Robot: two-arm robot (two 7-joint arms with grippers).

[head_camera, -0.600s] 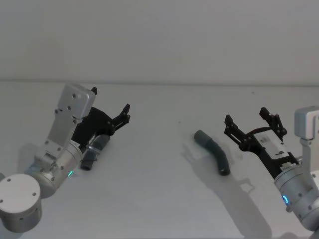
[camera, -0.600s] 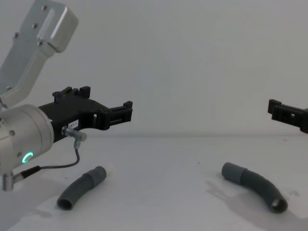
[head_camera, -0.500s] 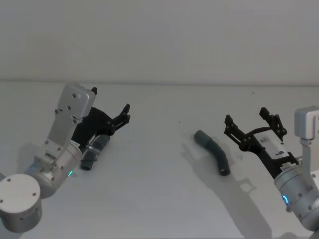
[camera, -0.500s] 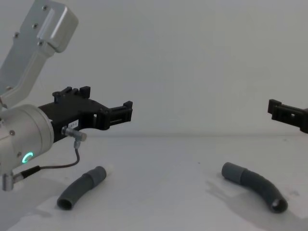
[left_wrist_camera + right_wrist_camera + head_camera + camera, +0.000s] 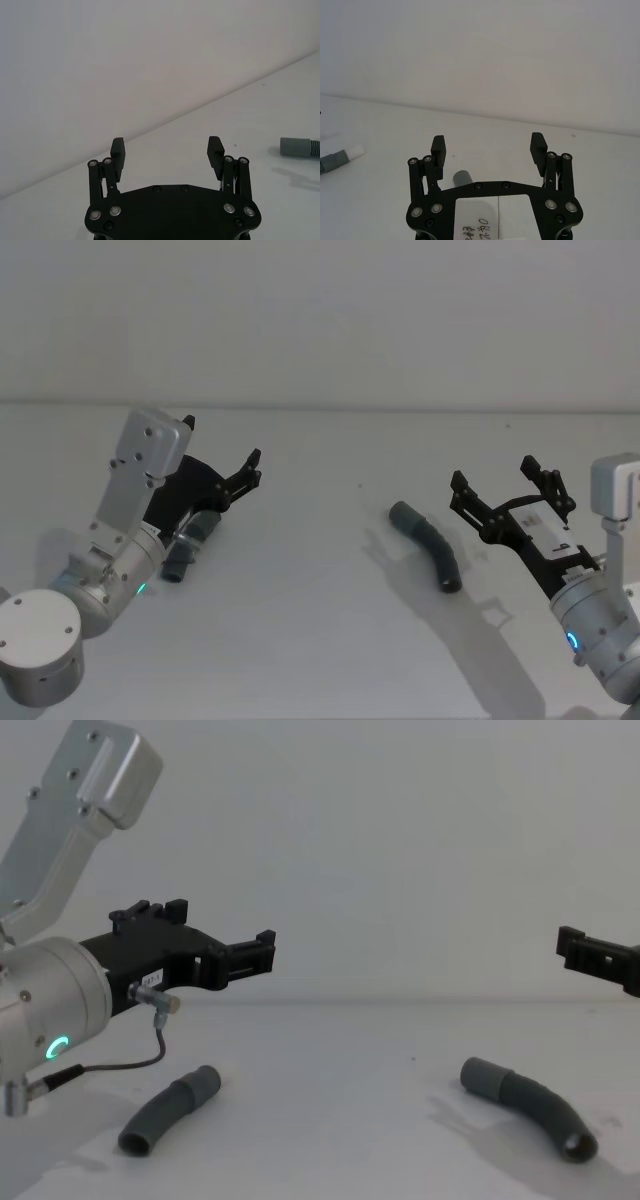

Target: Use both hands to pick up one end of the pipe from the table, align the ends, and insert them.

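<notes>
1. On the table [image 5: 320,640], well apart: left pipe piece [image 5: 186,550] and right pipe piece [image 5: 430,548].
2. Above the left pipe piece, clear of it: left claw [image 5: 222,439].
3. Right of the right pipe piece, raised off the table: right claw [image 5: 493,472].

Across the far side you have a plain pale grey wall [image 5: 320,320] from left to right. Just in front of its foot, to the right, you see a tiny dark speck [image 5: 507,425]. A second speck [image 5: 360,483] lies nearer, about mid-scene.
</notes>
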